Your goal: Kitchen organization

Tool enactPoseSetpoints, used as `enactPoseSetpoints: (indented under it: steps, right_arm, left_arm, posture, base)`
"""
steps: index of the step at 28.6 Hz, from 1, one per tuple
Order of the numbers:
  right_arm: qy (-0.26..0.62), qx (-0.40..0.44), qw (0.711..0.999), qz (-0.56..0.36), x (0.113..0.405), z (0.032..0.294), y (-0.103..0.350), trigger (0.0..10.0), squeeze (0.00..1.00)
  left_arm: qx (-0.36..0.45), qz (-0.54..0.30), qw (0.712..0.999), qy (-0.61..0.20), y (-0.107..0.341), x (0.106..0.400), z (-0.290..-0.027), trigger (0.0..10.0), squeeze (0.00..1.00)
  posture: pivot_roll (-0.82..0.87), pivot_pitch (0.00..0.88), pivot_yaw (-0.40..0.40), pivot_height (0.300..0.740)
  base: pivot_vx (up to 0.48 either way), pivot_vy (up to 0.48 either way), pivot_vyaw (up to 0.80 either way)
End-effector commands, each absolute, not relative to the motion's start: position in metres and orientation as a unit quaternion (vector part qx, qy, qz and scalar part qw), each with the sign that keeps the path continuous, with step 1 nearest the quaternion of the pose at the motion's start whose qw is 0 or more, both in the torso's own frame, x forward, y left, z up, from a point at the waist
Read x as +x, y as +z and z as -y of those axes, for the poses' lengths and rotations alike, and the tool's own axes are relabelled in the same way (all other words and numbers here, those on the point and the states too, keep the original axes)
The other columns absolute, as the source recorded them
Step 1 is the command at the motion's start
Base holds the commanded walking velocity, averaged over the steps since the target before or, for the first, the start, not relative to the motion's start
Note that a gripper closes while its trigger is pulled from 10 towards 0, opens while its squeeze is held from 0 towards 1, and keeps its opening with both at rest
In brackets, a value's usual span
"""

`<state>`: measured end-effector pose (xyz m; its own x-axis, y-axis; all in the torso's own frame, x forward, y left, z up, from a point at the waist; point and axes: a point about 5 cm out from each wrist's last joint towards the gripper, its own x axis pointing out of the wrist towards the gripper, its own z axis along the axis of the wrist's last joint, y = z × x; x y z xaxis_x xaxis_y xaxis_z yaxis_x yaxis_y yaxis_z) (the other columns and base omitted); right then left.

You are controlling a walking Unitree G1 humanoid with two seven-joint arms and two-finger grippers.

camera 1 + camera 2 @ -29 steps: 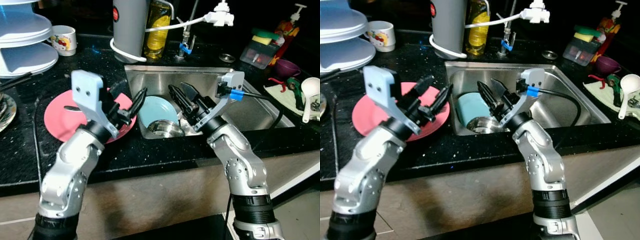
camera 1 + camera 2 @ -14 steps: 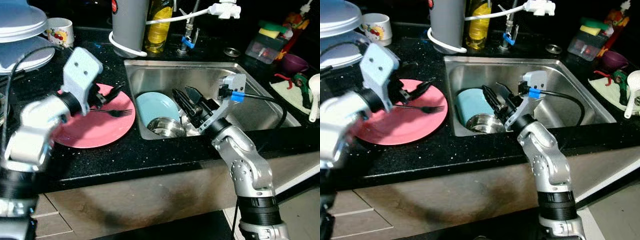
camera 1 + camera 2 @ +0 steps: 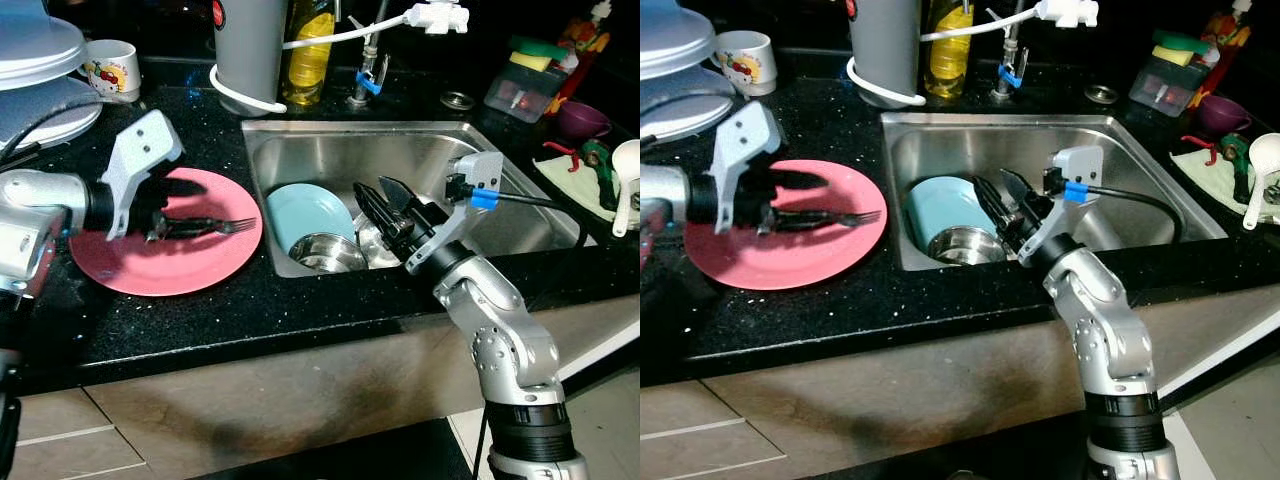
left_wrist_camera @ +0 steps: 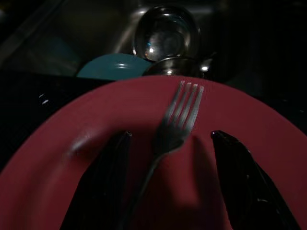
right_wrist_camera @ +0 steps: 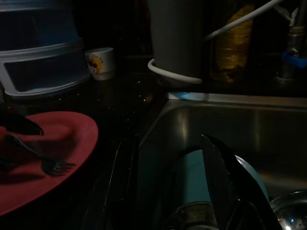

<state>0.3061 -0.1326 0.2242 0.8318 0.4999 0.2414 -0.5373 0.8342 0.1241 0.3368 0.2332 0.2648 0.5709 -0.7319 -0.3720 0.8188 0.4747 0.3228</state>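
Note:
A pink plate lies on the black counter left of the sink, with a metal fork on it, tines toward the sink. My left gripper hovers low over the plate, open. In the left wrist view the fork runs between the two spread fingers, apart from both. My right gripper is open above the steel sink, over a light blue plate and a steel bowl. The right wrist view shows the blue plate past its fingers.
A grey canister with a white cord, a yellow bottle and the tap stand behind the sink. A mug and a white tiered rack are at the back left. A sponge box, purple cup and white ladle sit right.
My left arm has drawn back to the left and dropped, so its gripper now straddles the fork on the pink plate. The right gripper has hardly moved. The camera has shifted slightly.

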Motion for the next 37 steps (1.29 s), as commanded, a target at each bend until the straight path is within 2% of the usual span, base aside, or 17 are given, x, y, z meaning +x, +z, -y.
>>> enactPoseSetpoints:
  steps: [1, 6, 10, 14, 18, 26, 27, 28, 37]
  right_arm:
    - [0.262, 0.083, 0.957, 0.098, 0.303, 0.138, 0.224, 10.0, 0.0]
    - [0.259, 0.083, 0.957, 0.098, 0.301, 0.139, 0.224, 10.0, 0.0]
    - [0.258, 0.084, 0.958, 0.098, 0.3, 0.139, 0.225, 10.0, 0.0]
    - [0.257, 0.084, 0.958, 0.099, 0.3, 0.139, 0.226, 10.0, 0.0]
    - [0.255, 0.083, 0.958, 0.097, 0.299, 0.14, 0.227, 10.0, 0.0]
    - [0.252, 0.078, 0.961, 0.087, 0.296, 0.141, 0.222, 10.0, 0.0]
    - [0.252, 0.079, 0.961, 0.087, 0.295, 0.141, 0.222, 10.0, 0.0]
    - [0.253, 0.078, 0.961, 0.084, 0.295, 0.14, 0.221, 10.0, 0.0]
    - [0.256, 0.08, 0.96, 0.081, 0.295, 0.139, 0.22, 10.0, 0.0]
  left_arm:
    - [0.246, -0.107, 0.848, -0.457, 0.268, 0.338, -0.239, 10.0, 0.0]
    - [0.254, -0.13, 0.843, -0.456, 0.263, 0.34, -0.25, 10.0, 0.0]
    - [0.274, -0.142, 0.851, -0.426, 0.258, 0.347, -0.259, 10.0, 0.0]
    - [0.279, -0.143, 0.85, -0.423, 0.254, 0.35, -0.258, 10.0, 0.0]
    - [0.319, -0.167, 0.833, -0.421, 0.238, 0.356, -0.253, 10.0, 0.0]
    - [0.325, -0.183, 0.806, -0.46, 0.218, 0.355, -0.241, 10.0, 0.0]
    - [0.321, -0.186, 0.803, -0.467, 0.216, 0.354, -0.24, 4.5, 0.0]
    - [0.303, -0.189, 0.803, -0.478, 0.213, 0.352, -0.238, 0.0, 0.0]
    - [0.282, -0.213, 0.786, -0.507, 0.202, 0.345, -0.238, 0.0, 0.0]
  posture:
    - [0.11, 0.049, -0.125, 0.74]
    - [0.11, 0.048, -0.125, 0.74]
    - [0.1, 0.048, -0.123, 0.74]
    - [0.1, 0.046, -0.123, 0.74]
    - [0.1, 0.046, -0.123, 0.74]
    - [0.09, 0.023, -0.123, 0.74]
    - [0.09, 0.019, -0.13, 0.74]
    - [0.09, 0.021, -0.131, 0.74]
    - [0.09, 0.014, -0.134, 0.74]
  base:
    - [0.0, 0.0, 0.0]
    - [0.0, 0.0, 0.0]
    - [0.0, 0.0, 0.0]
    - [0.0, 0.0, 0.0]
    - [0.0, 0.0, 0.0]
    - [0.0, 0.0, 0.0]
    - [0.0, 0.0, 0.0]
    - [0.0, 0.0, 0.0]
    - [0.0, 0.0, 0.0]
